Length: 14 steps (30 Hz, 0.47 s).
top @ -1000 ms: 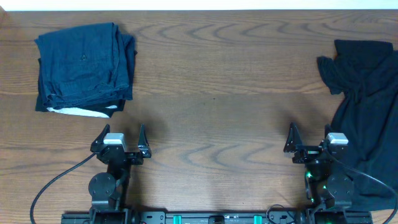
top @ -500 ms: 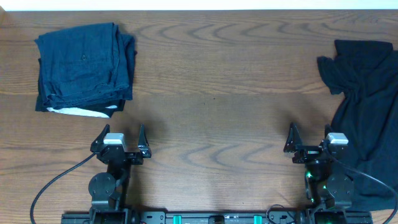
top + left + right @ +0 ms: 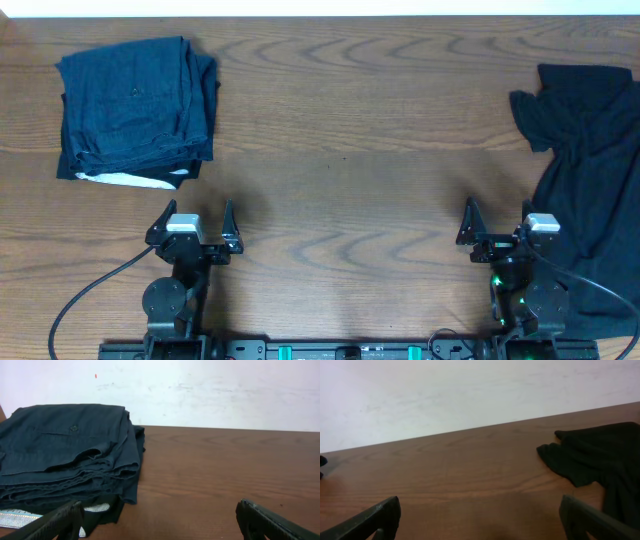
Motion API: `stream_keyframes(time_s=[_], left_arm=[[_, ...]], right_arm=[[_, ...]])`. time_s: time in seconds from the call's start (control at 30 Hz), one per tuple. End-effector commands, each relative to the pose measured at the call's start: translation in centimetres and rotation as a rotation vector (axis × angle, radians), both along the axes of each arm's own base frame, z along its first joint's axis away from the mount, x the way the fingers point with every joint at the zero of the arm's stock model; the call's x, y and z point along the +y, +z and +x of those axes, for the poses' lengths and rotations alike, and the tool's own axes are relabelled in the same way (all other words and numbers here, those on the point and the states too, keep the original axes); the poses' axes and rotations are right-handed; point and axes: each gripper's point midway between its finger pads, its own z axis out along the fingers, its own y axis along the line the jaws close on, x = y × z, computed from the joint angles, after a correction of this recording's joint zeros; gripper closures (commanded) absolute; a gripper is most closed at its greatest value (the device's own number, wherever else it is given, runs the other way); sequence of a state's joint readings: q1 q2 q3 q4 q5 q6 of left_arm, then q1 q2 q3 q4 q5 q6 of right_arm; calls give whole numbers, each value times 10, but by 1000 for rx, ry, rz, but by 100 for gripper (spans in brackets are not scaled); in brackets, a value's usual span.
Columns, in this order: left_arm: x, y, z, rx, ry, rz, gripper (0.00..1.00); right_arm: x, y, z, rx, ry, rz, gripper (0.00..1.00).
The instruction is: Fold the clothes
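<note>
A folded stack of dark navy clothes (image 3: 135, 108) lies at the far left of the table, with a white strip showing at its near edge; it also shows in the left wrist view (image 3: 65, 455). A black garment (image 3: 590, 170) lies spread and rumpled along the right edge, and its corner shows in the right wrist view (image 3: 592, 457). My left gripper (image 3: 193, 222) is open and empty near the front edge, below the navy stack; its fingers frame the left wrist view (image 3: 160, 520). My right gripper (image 3: 497, 222) is open and empty, just left of the black garment, as the right wrist view (image 3: 480, 517) also shows.
The brown wooden table (image 3: 340, 150) stretches between the two piles. A white wall (image 3: 200, 390) stands behind the far edge. Cables run from both arm bases at the front edge.
</note>
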State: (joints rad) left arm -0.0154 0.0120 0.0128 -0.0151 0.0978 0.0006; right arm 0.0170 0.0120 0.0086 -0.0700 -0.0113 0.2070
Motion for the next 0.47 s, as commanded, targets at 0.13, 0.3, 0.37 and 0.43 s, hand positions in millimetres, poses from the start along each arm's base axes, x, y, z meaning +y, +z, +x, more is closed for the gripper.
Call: stream_keyframes(time_s=[0.13,0.3,0.37,0.43], left_arm=[[-4,-13,-2,42,-23,4,2],[-4,-13,-2,42,-23,4,2],[-4,-13,-2,42,-23,4,2],[-4,-13,-2,42,-23,4,2]], right_arm=[[0,-1,0,-1,4,-13,1],[0,-1,0,-2,4,-13,1],[0,-1,0,-2,4,-13,1],[0,-1,0,-1,4,-13,1]])
